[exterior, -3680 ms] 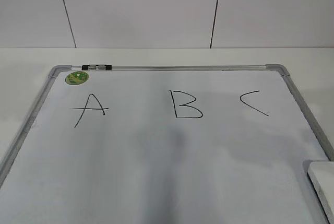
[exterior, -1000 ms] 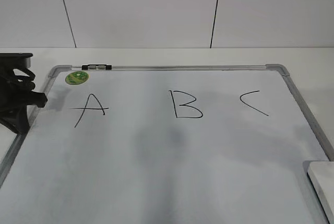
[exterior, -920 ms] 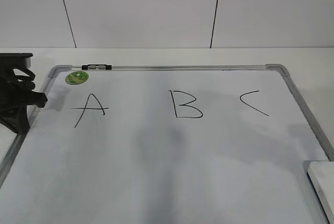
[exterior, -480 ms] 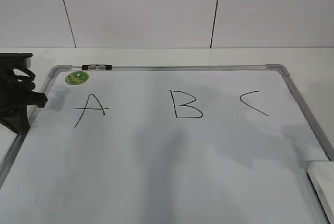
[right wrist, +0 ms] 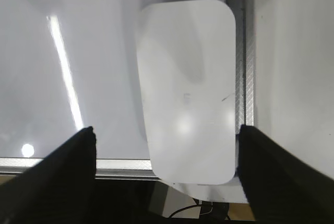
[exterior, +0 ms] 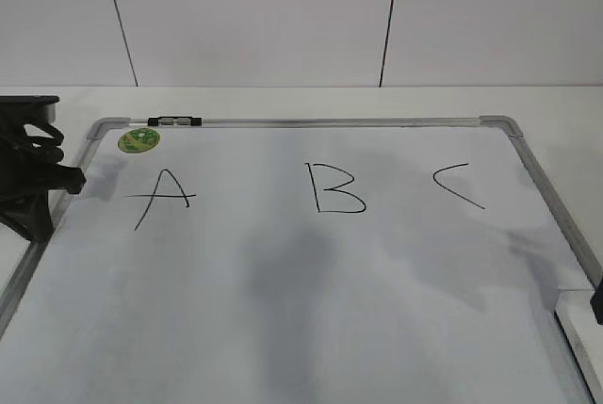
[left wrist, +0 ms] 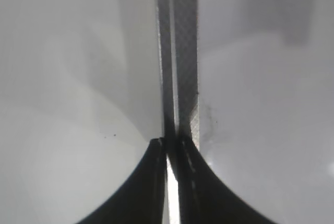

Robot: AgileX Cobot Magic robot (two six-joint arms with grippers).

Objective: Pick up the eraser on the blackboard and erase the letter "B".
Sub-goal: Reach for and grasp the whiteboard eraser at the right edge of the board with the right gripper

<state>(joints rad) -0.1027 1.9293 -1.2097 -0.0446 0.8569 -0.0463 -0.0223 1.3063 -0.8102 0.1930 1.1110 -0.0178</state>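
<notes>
The whiteboard [exterior: 283, 310] lies flat, with a silver-grey frame and a round green sticker [exterior: 138, 139]. The letter "B" [exterior: 337, 188] is drawn in its upper middle, whole. The white eraser [exterior: 579, 333] lies at the board's near right corner. In the right wrist view the eraser [right wrist: 188, 78] lies flat on the board beside the frame. My right gripper [right wrist: 167, 130] is open above it, one jaw on each side, not touching. Only its edge [exterior: 597, 298] shows in the exterior view. My left gripper [left wrist: 169, 143] is shut and empty over the left frame [left wrist: 185, 51], seen at the far left [exterior: 38, 187].
The letters "A" [exterior: 162, 199] and "C" [exterior: 459, 185] flank the "B". A small black-and-clear clip [exterior: 174, 121] sits on the top frame. A white wall rises behind the white table [exterior: 283, 103]. Cables and the table's front edge show below the board [right wrist: 219, 205].
The left arm came into view at the left edge and has stayed still for the last second. The right gripper's edge has just appeared at the right, its shadow spreading over the board's right side.
</notes>
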